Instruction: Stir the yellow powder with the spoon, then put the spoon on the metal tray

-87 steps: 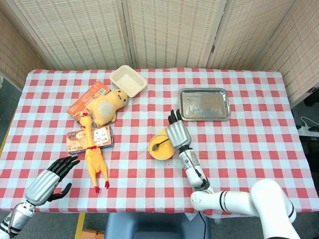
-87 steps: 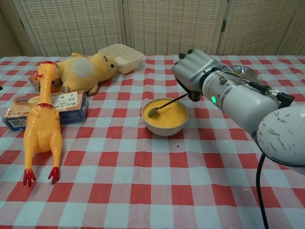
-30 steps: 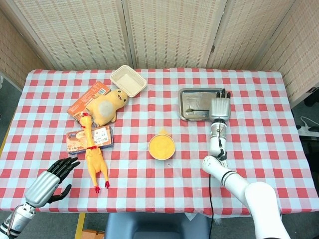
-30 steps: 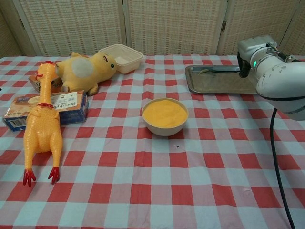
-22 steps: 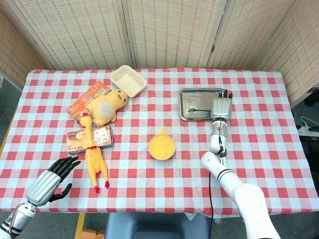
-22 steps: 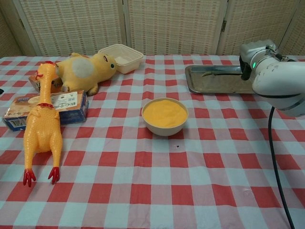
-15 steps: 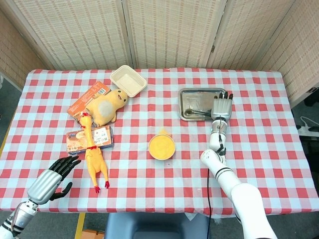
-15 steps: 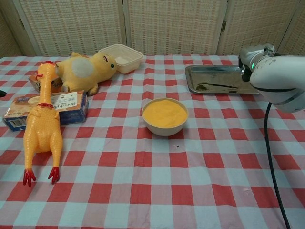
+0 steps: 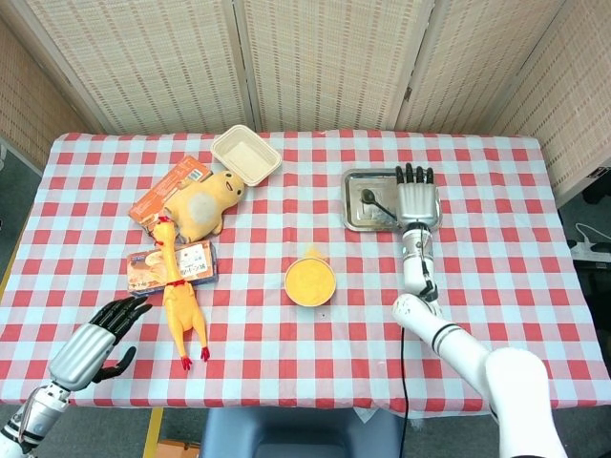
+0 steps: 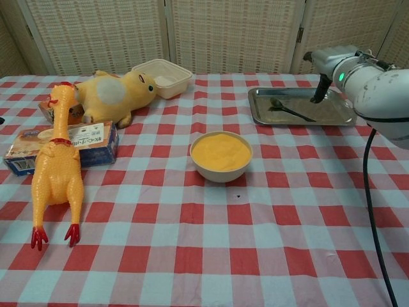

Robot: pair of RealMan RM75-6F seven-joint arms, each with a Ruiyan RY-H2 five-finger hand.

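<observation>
Spoon lies flat on the metal tray, bowl end toward the tray's far left part, handle running back toward the right hand; nothing grips it. Right hand hovers over the tray's right half, palm down, fingers straight and spread apart, holding nothing; in the chest view one dark fingertip points down at the tray just beside the spoon handle, and whether it touches the tray cannot be told. Bowl of yellow powder sits near the table's middle, well apart from the tray, powder surface smooth. Left hand is low at the near left corner of the table in the head view, fingers apart and loosely extended, holding nothing; it does not show in the chest view. Rubber chicken lies lengthwise on the left side, its neck across a flat snack packet. Yellow plush toy lies beyond it, partly over an orange packet. Open beige food box stands just beside the plush head. Red-and-white checked tablecloth covers the table.
</observation>
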